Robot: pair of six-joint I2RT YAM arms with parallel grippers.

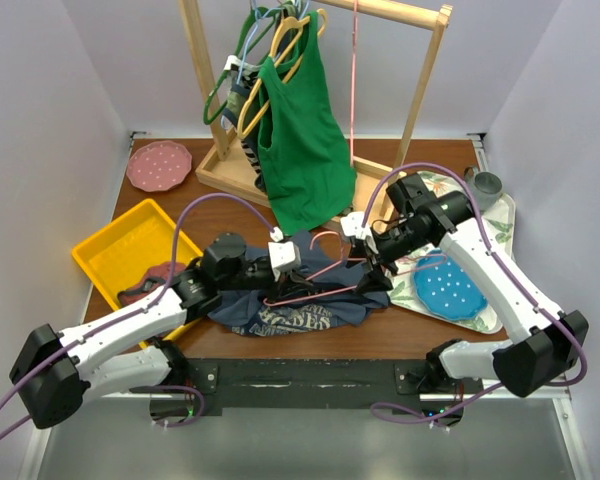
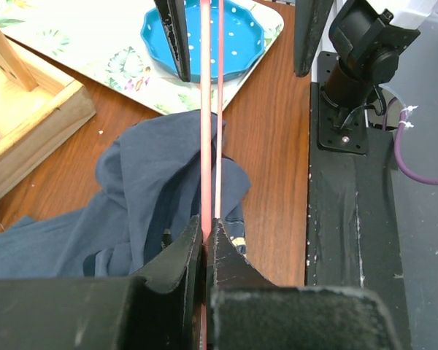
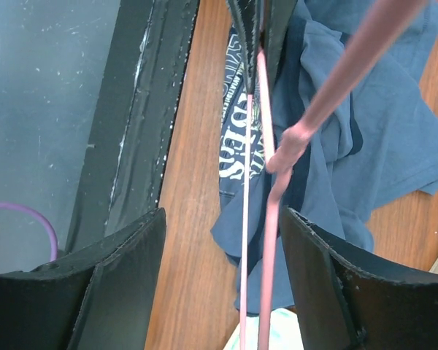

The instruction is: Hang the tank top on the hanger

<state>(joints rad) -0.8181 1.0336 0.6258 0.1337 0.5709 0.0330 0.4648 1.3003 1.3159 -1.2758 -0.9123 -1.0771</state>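
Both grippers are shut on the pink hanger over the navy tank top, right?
Only the left gripper is shut on the pink hanger. The right wrist view shows the right gripper open around the wire, over the navy tank top.

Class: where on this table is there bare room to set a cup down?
Bare table between the pink plate, yellow tray and rack base. The middle is crowded: tank top, hanger, left gripper and right gripper.

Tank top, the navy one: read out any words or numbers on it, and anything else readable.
"DES": likely fragment, pale letters lying sideways on the tank top, right wrist view; rest hidden.
Smaller lettering beside it: too blurred to read.
Top view: lettering too small to read.
No other text.
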